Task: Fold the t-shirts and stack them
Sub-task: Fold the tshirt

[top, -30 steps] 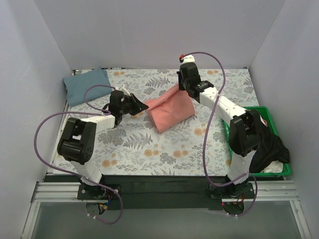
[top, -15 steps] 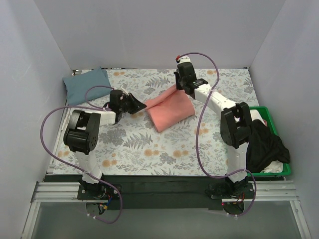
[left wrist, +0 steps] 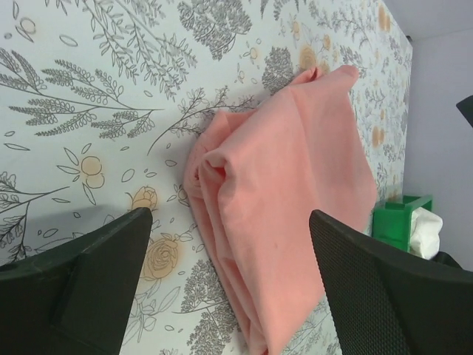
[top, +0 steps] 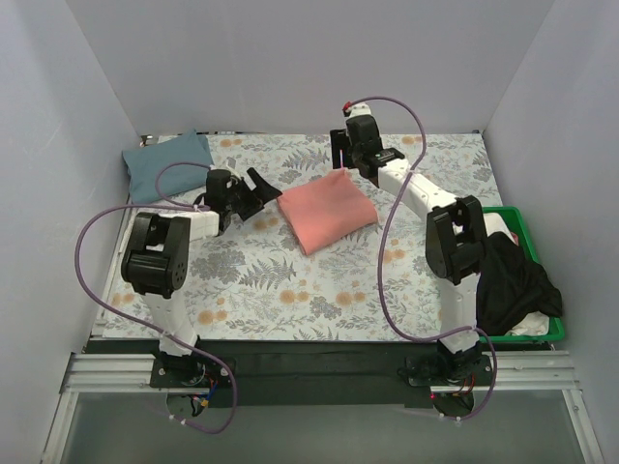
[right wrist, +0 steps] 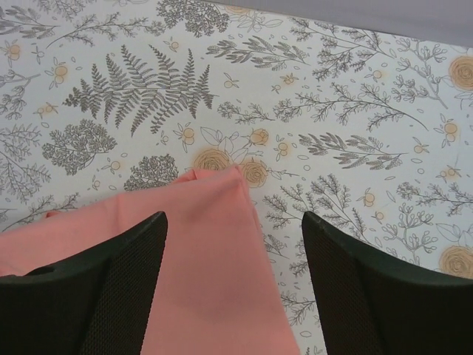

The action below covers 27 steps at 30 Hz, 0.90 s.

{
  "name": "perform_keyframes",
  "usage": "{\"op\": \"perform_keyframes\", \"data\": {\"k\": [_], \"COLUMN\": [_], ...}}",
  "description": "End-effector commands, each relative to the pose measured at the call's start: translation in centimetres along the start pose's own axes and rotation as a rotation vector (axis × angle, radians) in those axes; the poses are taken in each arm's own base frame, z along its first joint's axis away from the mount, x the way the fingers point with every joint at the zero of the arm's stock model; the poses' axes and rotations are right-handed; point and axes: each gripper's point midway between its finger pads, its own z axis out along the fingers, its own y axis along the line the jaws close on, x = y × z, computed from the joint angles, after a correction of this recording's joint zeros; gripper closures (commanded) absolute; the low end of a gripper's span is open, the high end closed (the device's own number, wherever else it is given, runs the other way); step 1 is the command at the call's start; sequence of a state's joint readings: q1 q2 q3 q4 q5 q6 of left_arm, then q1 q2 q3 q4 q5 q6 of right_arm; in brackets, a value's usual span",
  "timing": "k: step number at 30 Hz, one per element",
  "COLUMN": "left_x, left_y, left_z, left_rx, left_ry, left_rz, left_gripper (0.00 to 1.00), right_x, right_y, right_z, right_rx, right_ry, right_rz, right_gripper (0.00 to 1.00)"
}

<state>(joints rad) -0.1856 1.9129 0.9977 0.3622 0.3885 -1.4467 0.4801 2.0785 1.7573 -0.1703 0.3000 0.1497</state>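
Observation:
The coral-pink t-shirt lies folded in the middle of the floral cloth, layered edges toward the left arm. My left gripper is open just left of it; in the left wrist view the shirt lies past the spread left gripper, held by nothing. My right gripper is open at the shirt's far corner; in the right wrist view that corner sits beneath the right gripper, untouched. The slate blue-grey t-shirt lies folded at the back left corner.
A green bin stands at the right edge with dark clothing draped over it; its corner shows in the left wrist view. The grey floral cloth covers the table. Walls close in on the left, back and right.
Both grippers opened and let go of the pink shirt, which has settled flat. The left gripper drew back to the left, and the right one stayed near the shirt's far corner.

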Motion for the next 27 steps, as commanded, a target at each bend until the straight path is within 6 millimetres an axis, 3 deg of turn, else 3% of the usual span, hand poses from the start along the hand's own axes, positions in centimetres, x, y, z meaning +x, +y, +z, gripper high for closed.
{"op": "perform_keyframes", "data": {"k": [1,6,16,23,27], "left_x": [-4.6,-2.3,3.3,6.0,7.3], "left_y": [-4.2,-3.7,-2.7,-2.3,-2.6], "left_z": [-3.0,-4.6,-5.1,-4.5,-4.1], "left_rx": [0.026,0.025,0.004,-0.003,0.002], "left_ry": [-0.141,-0.099,-0.004,0.043,0.066], "left_rz": [0.116,0.116,0.108,0.078,0.073], "left_gripper": [0.13,0.11,0.1,0.09,0.08], "right_x": [-6.9,-5.3,3.6,10.4,12.6], "right_y": [0.1,2.8,7.1,7.3,7.5], "right_z": [-4.8,-7.3,-9.0,-9.0,-8.3], "right_rx": [-0.048,-0.2,-0.42,-0.46,-0.466], "right_ry": [-0.164,-0.147,0.044,0.183,0.22], "right_rz": [0.025,0.001,0.062,0.107,0.118], "right_gripper": [0.2,0.26,0.68,0.79,0.82]}}
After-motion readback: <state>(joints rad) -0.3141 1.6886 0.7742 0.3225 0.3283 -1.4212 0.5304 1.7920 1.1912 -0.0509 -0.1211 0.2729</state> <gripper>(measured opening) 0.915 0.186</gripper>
